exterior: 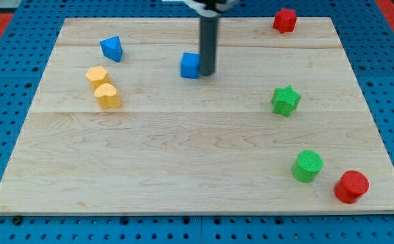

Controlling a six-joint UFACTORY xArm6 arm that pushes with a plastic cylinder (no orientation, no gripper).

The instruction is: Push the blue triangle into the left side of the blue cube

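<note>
This looks like a robot lab. A wooden board [197,163] lies on a blue table [7,41] full of little holes in neat rows, the kind used for fixing test gear. Small bright plastic blocks sit on the board, and a dark robot rod [208,41] comes down at the far side.

The board [197,156] is pale wood with a fine grain. The blue triangle [112,49] and the blue cube [190,66] have the same blue. Two yellow blocks [102,87], a green star [286,100], a green cylinder [308,166] and a red cylinder [351,186] are plain. My tip [206,72] is dark.
</note>
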